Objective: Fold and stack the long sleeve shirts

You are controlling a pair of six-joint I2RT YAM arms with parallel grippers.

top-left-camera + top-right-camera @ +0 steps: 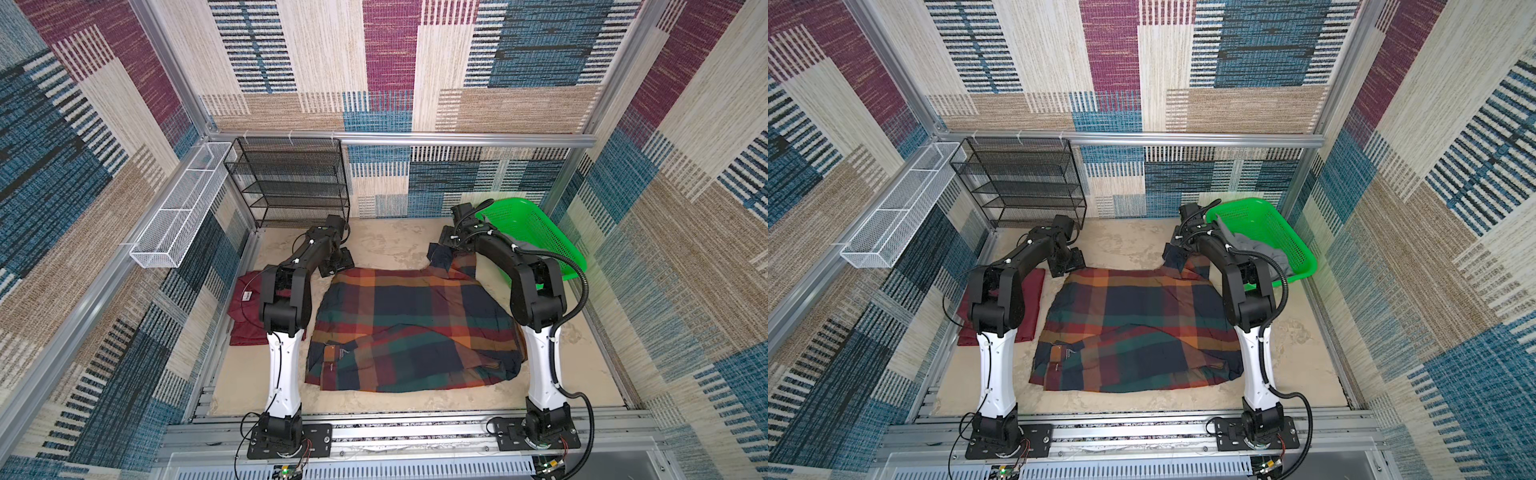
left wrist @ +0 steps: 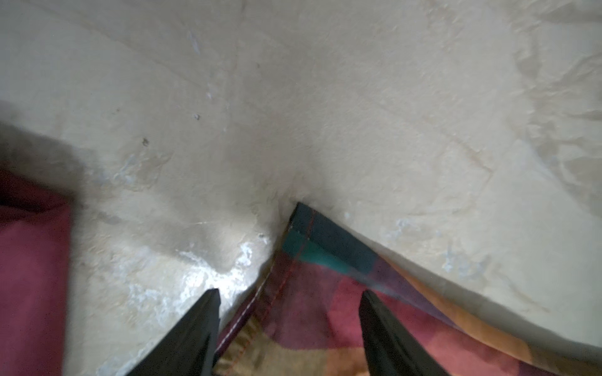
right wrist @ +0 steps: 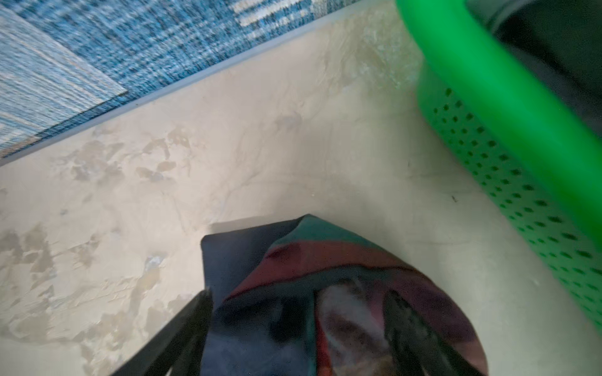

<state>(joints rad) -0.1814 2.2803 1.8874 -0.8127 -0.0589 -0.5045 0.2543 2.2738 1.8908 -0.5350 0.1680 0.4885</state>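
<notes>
The plaid shirt [image 1: 415,328] [image 1: 1133,328] lies spread over the middle of the table, rumpled along its near edge. My left gripper [image 1: 334,259] [image 2: 290,293] hangs open at its far left corner [image 2: 306,234], one finger on each side of the hem. At the far right corner my right gripper [image 1: 446,243] [image 3: 298,294] is open, with bunched plaid cloth [image 3: 309,260] between its fingers. The maroon shirt [image 1: 245,307] [image 2: 32,276] lies folded at the left, partly under my left arm. The grey shirt [image 1: 1264,249] sits in the green basket [image 1: 1266,220].
The green basket [image 1: 536,232] [image 3: 488,97] stands at the back right, close beside my right gripper. A black mesh shelf [image 1: 291,183] stands at the back left, with a white wire basket [image 1: 178,208] on the left rail. Bare table [image 1: 390,245] lies between the two grippers.
</notes>
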